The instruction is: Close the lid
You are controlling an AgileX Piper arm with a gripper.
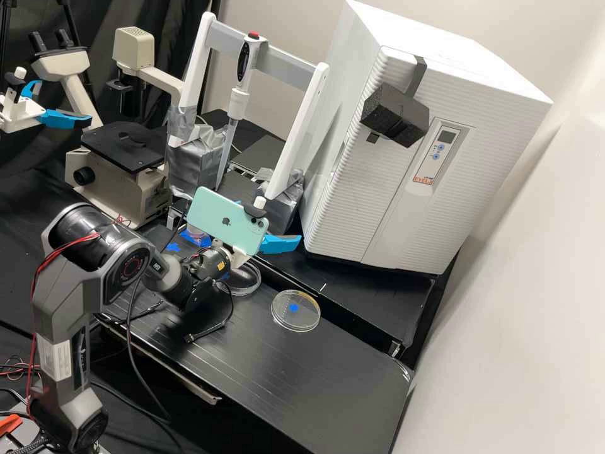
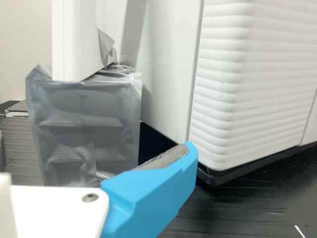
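In the high view the gripper (image 1: 280, 244) hangs over the bench, partly behind a mint-green phone. A clear round dish (image 1: 296, 320) with a blue mark lies flat, nearer the camera than the gripper; whether its lid is on, I cannot tell. Another clear round piece (image 1: 244, 285), dish or lid, lies beneath the wrist, partly hidden. The wrist view has the gripper (image 2: 151, 193) open, the grey pad of one finger bare and touching nothing.
Beyond the gripper stand a white incubator (image 1: 353, 189) with a black foam block (image 1: 396, 116), and a white frame (image 1: 313, 123) on taped blocks holding a pipette. A microscope (image 1: 120, 183) stands left. Cables hang below the wrist.
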